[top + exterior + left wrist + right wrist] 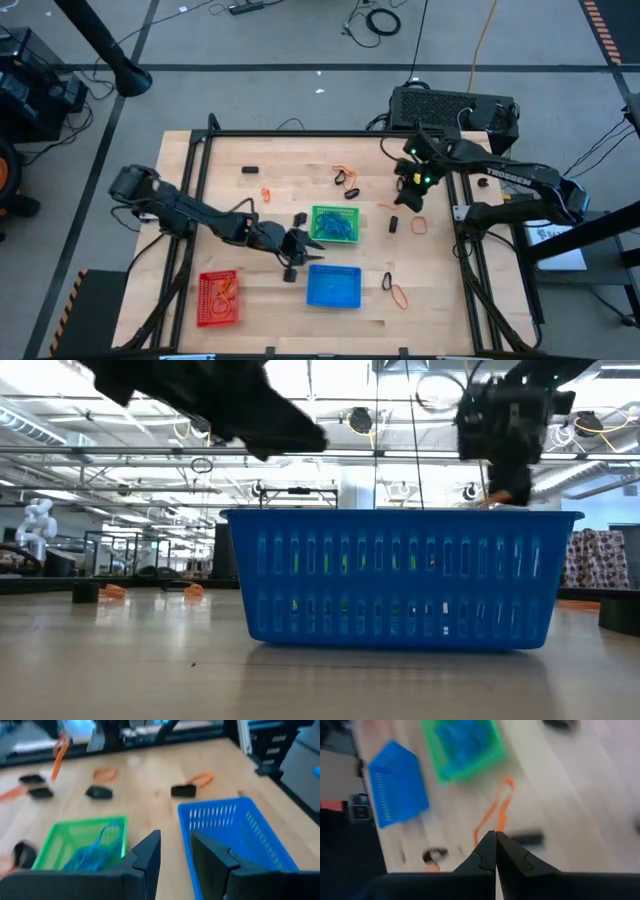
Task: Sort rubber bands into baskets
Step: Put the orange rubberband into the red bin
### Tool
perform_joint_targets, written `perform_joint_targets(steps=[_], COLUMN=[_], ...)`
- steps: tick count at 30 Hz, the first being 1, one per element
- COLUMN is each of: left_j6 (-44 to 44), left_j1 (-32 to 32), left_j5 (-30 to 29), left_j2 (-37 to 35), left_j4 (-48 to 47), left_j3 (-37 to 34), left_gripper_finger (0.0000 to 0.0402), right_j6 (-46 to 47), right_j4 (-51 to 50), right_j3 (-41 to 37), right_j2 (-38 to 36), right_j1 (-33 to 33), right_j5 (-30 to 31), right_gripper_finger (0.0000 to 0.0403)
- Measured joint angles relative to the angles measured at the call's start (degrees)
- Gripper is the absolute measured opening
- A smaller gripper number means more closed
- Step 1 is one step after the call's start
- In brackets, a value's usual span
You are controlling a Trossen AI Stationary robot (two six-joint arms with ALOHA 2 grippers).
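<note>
Lying loose across the wooden table, the rubber bands sit mostly right of centre in the high view: an orange one at upper centre, a black one just below it, an orange loop at centre right, an orange one at lower right with a black one beside it. 3 baskets: green basket at centre with blue bands piled inside, blue basket just below it, red basket at lower left with orange bands in it.

Right gripper hangs at centre right of the high view, above the table beside the green basket. Fingers pressed together, pinching an orange band that dangles from the tips in the right wrist view.

Left gripper sits at lower centre, between the green and blue baskets. Fingers stand partly apart with a gap, nothing visible between them.

Low view: blue basket fills the middle, both arms dark at the top edge.
</note>
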Motion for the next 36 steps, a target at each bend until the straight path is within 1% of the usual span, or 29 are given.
perform_joint_targets(steps=[3, 5, 7, 11, 14, 16, 18, 20, 22, 26, 29, 36], left_j6=[0.35, 2.22, 6.88, 20.22, 29.92, 36.22, 41.34, 45.81, 49.42, 49.88, 49.78, 49.89], left_j1=[0.11, 0.34, 0.60, 0.05, -1.40, -2.94, -4.43, -5.87, -6.66, -6.54, -5.16, -2.89], left_j5=[0.00, 0.00, -0.13, -5.12, -8.33, -11.20, -16.01, -21.06, -23.11, -25.16, -27.14, -26.99], left_j2=[5.93, 9.80, 13.71, 19.19, 21.29, 21.79, 22.15, 22.27, 22.51, 22.66, 22.66, 22.64], left_j4=[13.09, 20.03, 24.68, 32.01, 32.03, 31.68, 31.99, 31.79, 30.15, 23.96, 20.44, 19.83], left_j3=[-0.04, 0.01, 0.88, 3.44, 5.50, 6.48, 8.02, 9.75, 11.40, 14.15, 15.57, 15.83], left_gripper_finger=[0.0114, 0.0114, 0.0114, 0.0114, 0.0115, 0.0123, 0.0138, 0.0160, 0.0186, 0.0231, 0.0251, 0.0259], right_j6=[1.87, 3.66, 5.23, 7.74, 7.99, 8.26, 8.62, 9.47, 10.05, 10.84, 11.14, 13.55], right_j4=[8.32, 13.65, 18.40, 24.91, 25.33, 25.22, 25.30, 26.08, 26.17, 27.33, 28.17, 31.93], right_j3=[0.00, 0.00, 0.02, 0.07, 0.02, 0.02, 0.02, 0.02, 0.02, 0.02, 0.02, 0.02], right_j2=[-0.03, 0.15, 0.46, 1.17, 1.44, 1.71, 1.80, 1.69, 1.72, 1.73, 1.73, 1.73], right_j1=[3.93, 7.02, 9.82, 14.82, 17.68, 18.85, 19.91, 20.75, 21.29, 21.84, 22.25, 22.98], right_j5=[-2.19, -2.90, -2.93, -2.92, -2.17, -1.90, -1.24, 0.69, 1.97, 2.36, 2.44, 2.42], right_gripper_finger=[0.0000, 0.0000, 0.0000, 0.0000, 0.0000, 0.0000, 0.0000, 0.0000, 0.0000, 0.0000, 0.0000, 0.0000])
